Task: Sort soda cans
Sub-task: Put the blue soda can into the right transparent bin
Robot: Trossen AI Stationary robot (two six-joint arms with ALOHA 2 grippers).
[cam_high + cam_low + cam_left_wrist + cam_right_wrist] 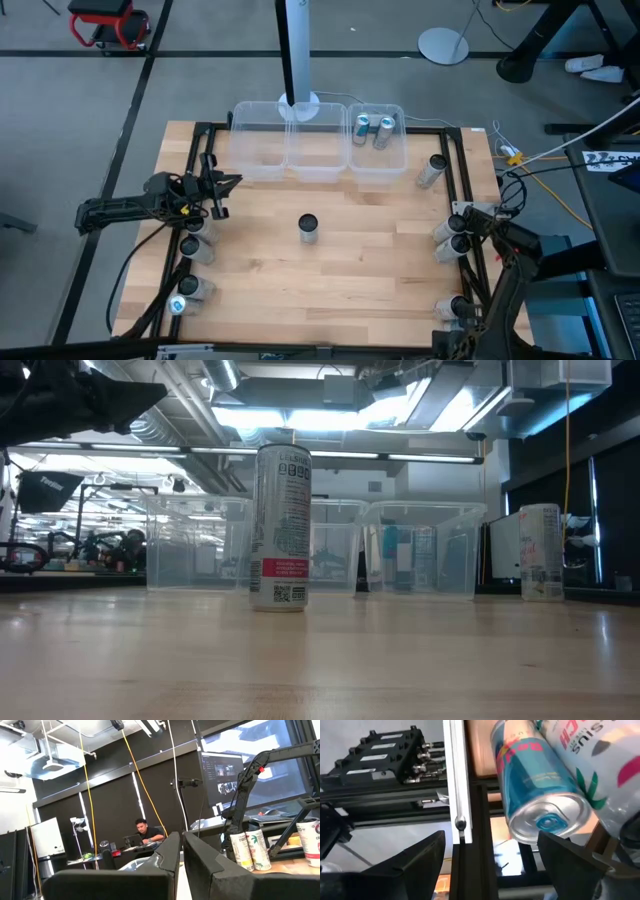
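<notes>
You are looking at a wooden table (330, 280) with three clear bins (320, 150) along its upper edge in the high view; the rightmost bin (378, 160) is holding two soda cans (372, 131). More cans are standing in clusters along the left edge (192, 247) and right edge (450, 240), and one lone can (308, 228) is standing upright at mid-frame. Judging by their look, these are light, rigid, smooth cylinders that could slip or dent, so you are best gripping across the mid-body. The left gripper (222, 190) is hovering at centre left with its fingers together and empty, well apart from the lone can. The right gripper (490, 855) is waiting with fingers spread, a blue can (532, 785) standing just beyond them.
</notes>
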